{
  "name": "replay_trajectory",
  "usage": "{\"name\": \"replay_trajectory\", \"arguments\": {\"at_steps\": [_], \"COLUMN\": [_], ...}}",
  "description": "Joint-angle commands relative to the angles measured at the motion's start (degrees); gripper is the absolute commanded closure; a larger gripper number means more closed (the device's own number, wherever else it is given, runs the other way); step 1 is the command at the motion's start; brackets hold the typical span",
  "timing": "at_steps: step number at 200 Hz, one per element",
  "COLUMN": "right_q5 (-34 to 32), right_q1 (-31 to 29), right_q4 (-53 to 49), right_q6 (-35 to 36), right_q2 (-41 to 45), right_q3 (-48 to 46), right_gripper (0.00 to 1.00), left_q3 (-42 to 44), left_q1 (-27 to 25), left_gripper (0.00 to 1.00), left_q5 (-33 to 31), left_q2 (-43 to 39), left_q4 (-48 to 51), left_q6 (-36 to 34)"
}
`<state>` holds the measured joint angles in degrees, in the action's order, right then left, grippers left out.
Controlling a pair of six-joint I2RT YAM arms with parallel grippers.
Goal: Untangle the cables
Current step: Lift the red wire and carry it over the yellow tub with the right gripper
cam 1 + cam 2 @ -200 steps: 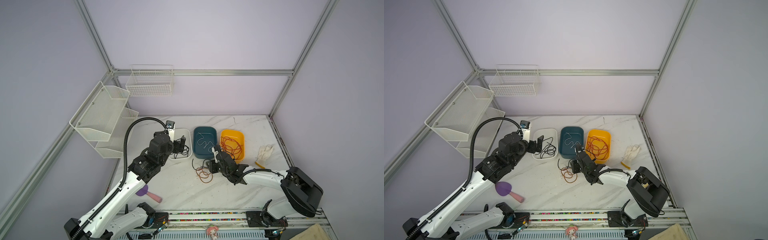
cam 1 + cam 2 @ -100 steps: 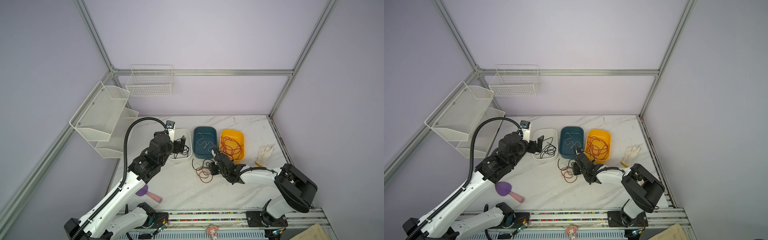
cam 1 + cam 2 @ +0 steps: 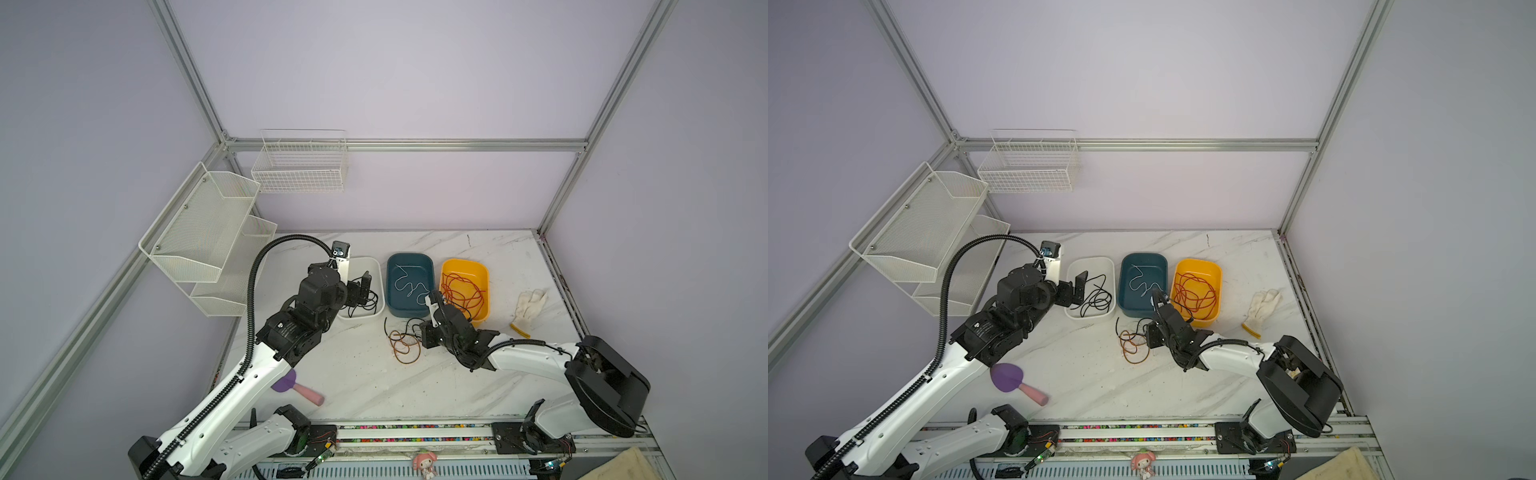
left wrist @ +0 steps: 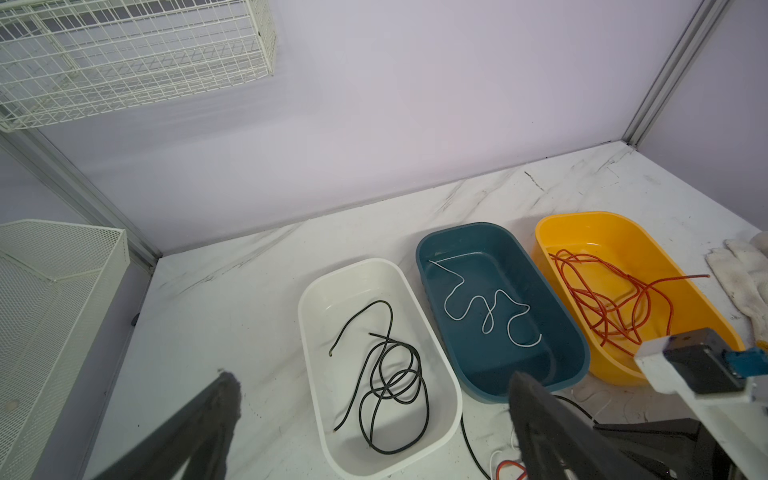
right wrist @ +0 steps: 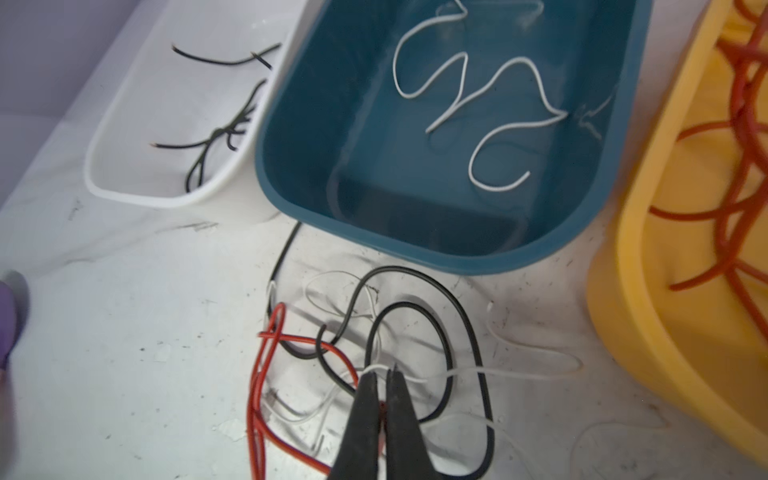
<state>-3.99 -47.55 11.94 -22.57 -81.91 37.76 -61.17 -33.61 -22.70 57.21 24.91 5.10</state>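
Observation:
A tangle of red, black and white cables point(image 5: 374, 332) lies on the marble table in front of the trays, seen in both top views point(image 3: 405, 343) point(image 3: 1133, 343). My right gripper point(image 5: 384, 372) is low over this tangle point(image 3: 423, 334), shut on a red cable. Sorted cables lie in trays: black point(image 4: 390, 374) in the white tray point(image 4: 303, 316), white point(image 4: 486, 307) in the blue tray point(image 4: 419, 257), red-orange point(image 4: 602, 299) in the yellow tray point(image 4: 540, 232). My left gripper point(image 4: 374, 382) hangs open and empty over the white tray point(image 3: 359, 291).
A white work glove point(image 3: 528, 305) lies right of the yellow tray point(image 3: 463, 262). A purple scoop with a pink handle point(image 3: 295, 384) rests near the left arm. Mesh shelves point(image 3: 208, 232) and a wire basket point(image 3: 299, 166) hang on the left and back walls.
My right gripper's fingers have closed over the tangle, and its arm has shifted slightly right. The left arm has not moved.

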Motion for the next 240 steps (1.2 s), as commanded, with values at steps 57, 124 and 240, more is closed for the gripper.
{"name": "replay_trajectory", "arguments": {"at_steps": [57,124,240], "right_q5": [10.54,8.67,-18.50], "right_q1": [0.12,0.10,11.36], "right_q4": [1.77,-3.33,-10.91], "right_q6": [4.16,3.42,0.04], "right_q2": [15.91,24.17,28.50], "right_q3": [-0.32,4.99,9.58], "right_gripper": [1.00,1.00,1.00], "left_q3": [1.21,1.10,1.64], "left_q1": [0.18,0.12,0.36], "left_gripper": [0.00,0.00,0.00], "left_q5": [0.55,0.62,2.24], "left_q2": [-0.17,-0.19,-1.43], "left_q4": [-1.31,-1.07,-2.27], "left_q6": [-0.71,-0.55,2.28]}}
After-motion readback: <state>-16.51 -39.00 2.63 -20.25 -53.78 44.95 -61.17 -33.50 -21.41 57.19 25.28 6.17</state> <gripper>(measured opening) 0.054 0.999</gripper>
